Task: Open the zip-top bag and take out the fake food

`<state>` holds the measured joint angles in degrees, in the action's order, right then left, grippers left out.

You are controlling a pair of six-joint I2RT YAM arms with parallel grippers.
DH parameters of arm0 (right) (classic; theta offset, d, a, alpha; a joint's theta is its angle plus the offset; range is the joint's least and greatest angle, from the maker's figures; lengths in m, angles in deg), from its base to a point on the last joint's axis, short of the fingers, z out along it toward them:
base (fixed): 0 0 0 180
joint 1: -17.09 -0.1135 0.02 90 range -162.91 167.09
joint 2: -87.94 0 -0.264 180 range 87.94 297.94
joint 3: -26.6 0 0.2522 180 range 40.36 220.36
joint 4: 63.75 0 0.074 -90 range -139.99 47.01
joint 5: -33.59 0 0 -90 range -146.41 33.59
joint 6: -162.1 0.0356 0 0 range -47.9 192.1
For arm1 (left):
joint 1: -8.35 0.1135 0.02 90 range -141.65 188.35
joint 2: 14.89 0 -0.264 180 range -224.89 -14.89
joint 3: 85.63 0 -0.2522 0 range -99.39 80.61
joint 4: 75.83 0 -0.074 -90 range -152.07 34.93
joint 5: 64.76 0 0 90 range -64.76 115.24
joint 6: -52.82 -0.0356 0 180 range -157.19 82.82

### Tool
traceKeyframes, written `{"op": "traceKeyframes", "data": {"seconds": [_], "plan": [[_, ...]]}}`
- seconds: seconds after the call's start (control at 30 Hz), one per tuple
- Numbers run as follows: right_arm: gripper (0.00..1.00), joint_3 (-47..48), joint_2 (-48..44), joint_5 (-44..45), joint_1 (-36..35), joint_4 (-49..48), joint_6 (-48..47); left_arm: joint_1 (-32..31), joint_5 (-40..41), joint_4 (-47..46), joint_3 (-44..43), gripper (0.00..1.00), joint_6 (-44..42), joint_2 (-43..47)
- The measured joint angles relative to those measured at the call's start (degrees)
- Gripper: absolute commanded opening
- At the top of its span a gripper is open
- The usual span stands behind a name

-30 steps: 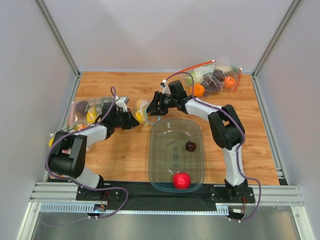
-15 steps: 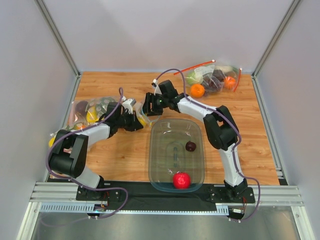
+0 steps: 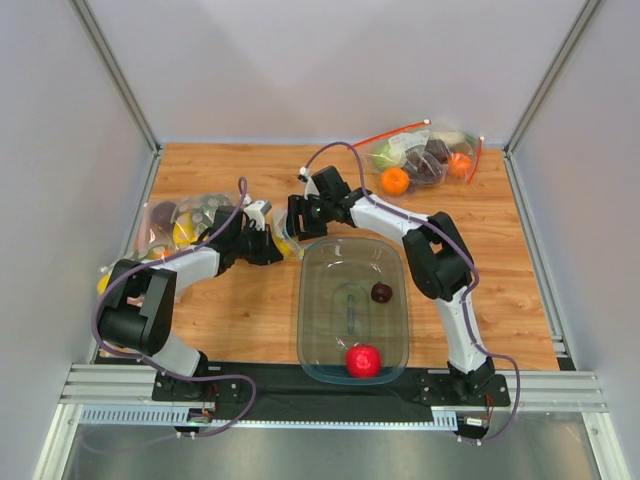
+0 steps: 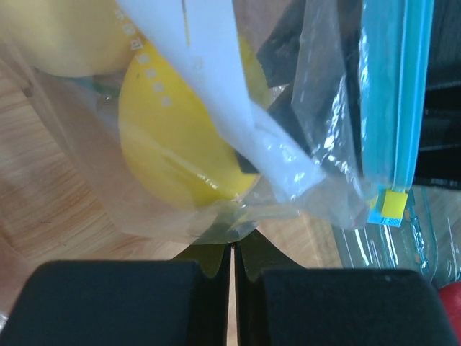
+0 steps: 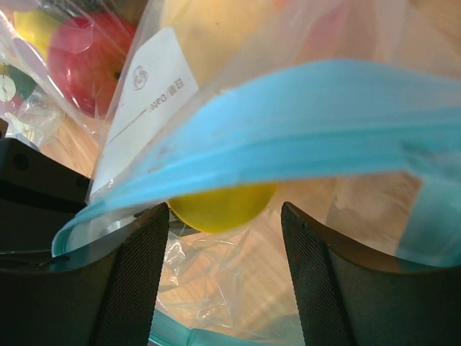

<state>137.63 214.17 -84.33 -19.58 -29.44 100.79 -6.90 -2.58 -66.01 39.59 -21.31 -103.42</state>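
My left gripper point(image 4: 232, 252) is pinched tight, its fingers meeting on a thin fold of the zip-top bag point(image 4: 324, 130) at its lower edge. The bag sits between my two grippers, by the far-left corner of the clear tub point(image 3: 305, 300). The lemon point(image 4: 180, 137) is inside it, with a paler fruit, probably the peach point(image 4: 72, 36), beside it. My right gripper point(image 5: 223, 216) stands wide apart. The blue zip strip point(image 5: 288, 122) crosses the gap, though I cannot tell whether either pad touches it. In the tub lie the plum point(image 3: 381, 292) and the apple point(image 3: 363, 360).
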Motion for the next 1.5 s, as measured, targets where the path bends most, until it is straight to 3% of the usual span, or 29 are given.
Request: {"op": "traceKeyframes", "data": {"seconds": [0.43,0.9,1.0,1.03,1.1,1.5], "plan": [[0.70,5.4,2.6,0.2,-2.8,1.2,-2.7,-0.5,-0.2,1.6,0.0,0.00,-0.9,0.1],[0.68,11.7,6.5,7.4,-5.5,8.2,-9.4,-0.9,-0.2,2.9,0.0,0.00,-1.9,1.1],[0.40,12.3,6.5,8.5,-6.0,9.4,-11.6,-0.9,-0.2,2.9,0.0,0.00,-1.9,1.4],[0.25,12.6,6.6,9.0,-6.4,9.8,-12.5,-1.1,-0.1,3.1,0.0,0.00,-1.9,1.5],[0.13,12.8,6.5,10.2,-7.1,10.5,-12.7,-1.2,0.0,3.9,0.0,0.00,-1.9,1.9],[0.04,4.8,0.7,8.7,-3.8,8.1,-10.2,-1.6,2.1,5.7,-0.1,0.00,-1.9,2.8]]}}
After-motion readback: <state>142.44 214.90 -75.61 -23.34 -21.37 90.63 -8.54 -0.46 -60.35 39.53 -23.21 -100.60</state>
